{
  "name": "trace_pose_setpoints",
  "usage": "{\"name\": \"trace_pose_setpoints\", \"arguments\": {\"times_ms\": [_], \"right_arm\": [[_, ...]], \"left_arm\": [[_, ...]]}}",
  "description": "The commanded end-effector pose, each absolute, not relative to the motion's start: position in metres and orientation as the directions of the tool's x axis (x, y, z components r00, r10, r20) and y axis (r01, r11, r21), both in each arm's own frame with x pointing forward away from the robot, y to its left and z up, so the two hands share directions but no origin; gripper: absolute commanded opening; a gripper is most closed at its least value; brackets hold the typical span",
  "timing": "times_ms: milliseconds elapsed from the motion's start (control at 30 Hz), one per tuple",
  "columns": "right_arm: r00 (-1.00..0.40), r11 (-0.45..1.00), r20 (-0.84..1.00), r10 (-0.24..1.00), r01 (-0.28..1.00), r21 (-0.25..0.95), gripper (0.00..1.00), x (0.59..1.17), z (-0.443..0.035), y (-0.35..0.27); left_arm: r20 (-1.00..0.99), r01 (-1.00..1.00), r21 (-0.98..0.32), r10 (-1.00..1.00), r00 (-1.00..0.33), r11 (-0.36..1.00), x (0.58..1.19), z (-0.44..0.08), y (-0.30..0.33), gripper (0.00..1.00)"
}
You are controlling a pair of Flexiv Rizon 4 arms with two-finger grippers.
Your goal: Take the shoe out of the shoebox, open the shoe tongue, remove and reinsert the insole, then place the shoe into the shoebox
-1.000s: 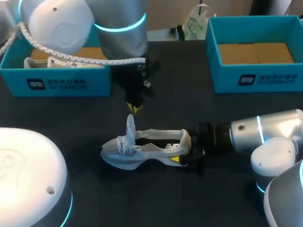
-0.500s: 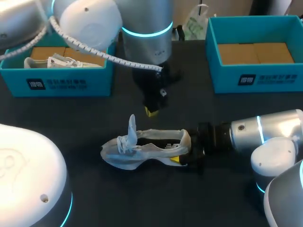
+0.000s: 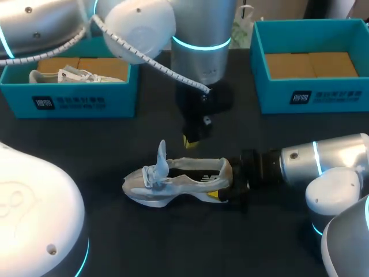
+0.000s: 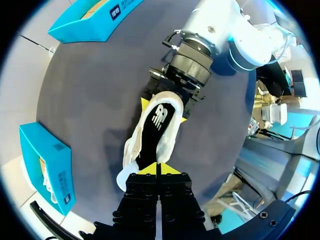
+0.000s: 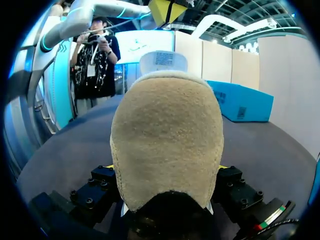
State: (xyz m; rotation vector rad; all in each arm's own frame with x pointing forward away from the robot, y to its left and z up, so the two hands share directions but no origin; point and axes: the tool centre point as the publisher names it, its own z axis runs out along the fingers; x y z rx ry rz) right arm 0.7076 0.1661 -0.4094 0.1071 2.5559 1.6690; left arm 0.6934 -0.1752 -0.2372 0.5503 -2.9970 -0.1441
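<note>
A black table [image 3: 115, 231] lies under both our arms. Near its middle the shoe [image 3: 176, 182] stands on its sole, toe to the left, out of its box. Our right gripper [image 3: 222, 187] comes in from the right, clamped on the heel. The tongue [image 3: 160, 154] stands upright, so we judge the opening done and the insole [image 4: 157, 125], seated inside, next. Just beyond, our left gripper [image 3: 192, 140] hovers above the shoe's collar, its tips together and empty. It must part them, dip into the mouth and pinch the insole's heel edge. Far left, a shoebox [image 3: 69, 103] holds another shoe [image 3: 69, 75]; the far right shoebox [image 3: 314, 95] holds none.
</note>
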Motion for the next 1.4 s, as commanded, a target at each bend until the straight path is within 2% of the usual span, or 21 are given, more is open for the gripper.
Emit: {"name": "trace_pose_setpoints", "arguments": {"times_ms": [33,100,133,267,367,900,1033,1133,1167,1400], "right_arm": [[-0.994,0.407,-0.034,0.106,0.013,0.913,0.00,0.707,-0.408,0.167],[-0.994,0.407,-0.034,0.106,0.013,0.913,0.00,0.707,-0.408,0.167],[-0.994,0.407,-0.034,0.106,0.013,0.913,0.00,0.707,-0.408,0.167],[-0.994,0.407,-0.034,0.106,0.013,0.913,0.00,0.707,-0.408,0.167],[-0.994,0.407,-0.034,0.106,0.013,0.913,0.00,0.707,-0.408,0.167],[-0.994,0.407,-0.034,0.106,0.013,0.913,0.00,0.707,-0.408,0.167],[-0.994,0.407,-0.034,0.106,0.013,0.913,0.00,0.707,-0.408,0.167],[-0.994,0.407,-0.034,0.106,0.013,0.913,0.00,0.707,-0.408,0.167],[-0.994,0.407,-0.034,0.106,0.013,0.913,0.00,0.707,-0.408,0.167],[-0.994,0.407,-0.034,0.106,0.013,0.913,0.00,0.707,-0.408,0.167]], "left_arm": [[0.073,-0.349,0.118,-0.358,-0.931,0.930,0.695,-0.237,-0.178,0.00],[0.057,-0.348,0.085,-0.353,-0.934,0.934,0.694,-0.240,-0.177,0.00],[0.068,-0.345,-0.002,-0.344,-0.936,0.938,0.693,-0.245,-0.176,0.00],[0.066,-0.289,-0.078,-0.284,-0.957,0.954,0.692,-0.269,-0.175,0.00],[0.167,-0.127,-0.177,-0.098,-0.981,0.976,0.690,-0.287,-0.170,0.00],[0.182,-0.107,-0.150,-0.079,-0.980,0.983,0.693,-0.292,-0.171,0.00],[0.157,0.003,-0.171,0.030,-0.987,0.985,0.687,-0.306,-0.182,0.00],[0.204,0.069,-0.120,0.092,-0.975,0.990,0.687,-0.318,-0.186,0.00],[0.199,0.076,-0.089,0.093,-0.976,0.993,0.688,-0.319,-0.185,0.00],[0.199,0.076,-0.089,0.093,-0.976,0.993,0.688,-0.319,-0.185,0.00]]}}
